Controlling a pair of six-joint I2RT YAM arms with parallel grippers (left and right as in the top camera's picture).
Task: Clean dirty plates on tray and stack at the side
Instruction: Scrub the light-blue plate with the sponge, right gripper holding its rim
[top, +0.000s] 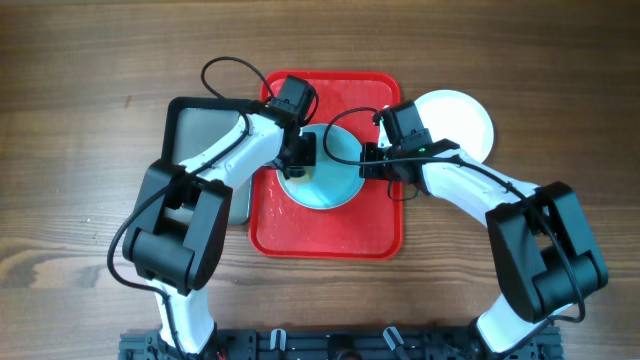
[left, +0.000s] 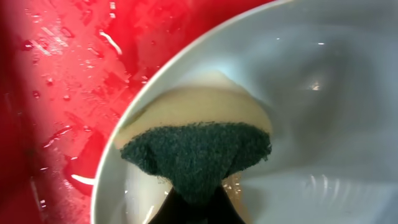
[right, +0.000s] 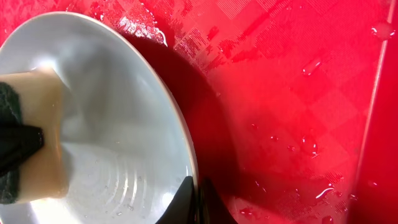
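Note:
A pale blue plate (top: 330, 190) lies in the middle of the wet red tray (top: 330, 232). My left gripper (top: 300, 155) is shut on a sponge (left: 196, 149), beige foam with a dark green scouring face, which is pressed onto the plate (left: 311, 93) near its left rim. In the left wrist view only the tips of that gripper (left: 198, 210) show beneath the sponge. My right gripper (right: 194, 202) is shut on the plate's (right: 118, 124) right rim, one finger inside it and one outside. A dark shadow falls on the tray (right: 286, 93) under that rim. A white plate (top: 462, 122) rests on the table to the right of the tray.
A dark grey pan (top: 195, 130) stands against the tray's left side, partly under my left arm. Water drops and streaks (left: 112, 42) cover the tray floor. Bare wooden table surrounds the tray, and the arm bases sit at the front edge.

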